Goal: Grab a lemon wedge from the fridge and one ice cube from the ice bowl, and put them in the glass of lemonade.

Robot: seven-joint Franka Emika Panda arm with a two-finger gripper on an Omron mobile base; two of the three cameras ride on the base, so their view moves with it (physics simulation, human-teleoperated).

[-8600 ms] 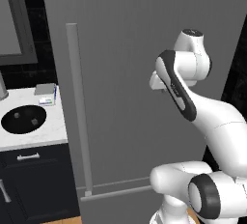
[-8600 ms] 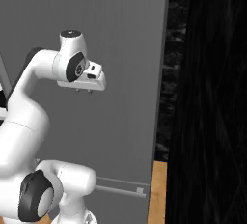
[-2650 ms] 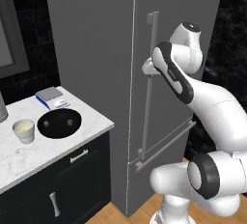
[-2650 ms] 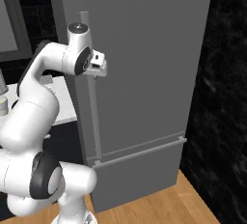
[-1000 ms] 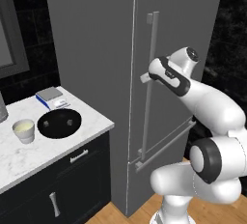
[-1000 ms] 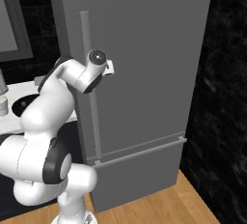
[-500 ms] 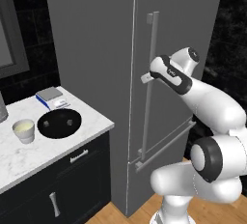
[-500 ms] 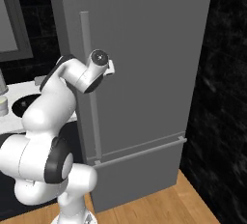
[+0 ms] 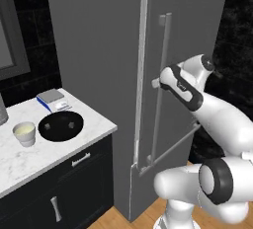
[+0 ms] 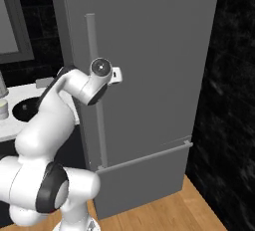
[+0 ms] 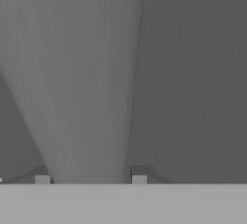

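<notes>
Leftmost on the marble bench [image 9: 29,161] stands the glass of lemonade [image 9: 24,133], just beside the black ice bowl [image 9: 61,125], which holds two ice cubes. Further right, the fridge [image 9: 99,50] door stands slightly ajar, its interior and any lemon wedge hidden. At its bar handle [image 9: 159,99] the hand [image 11: 90,175] has its fingers [image 11: 139,174] pinching the bar from both sides.
</notes>
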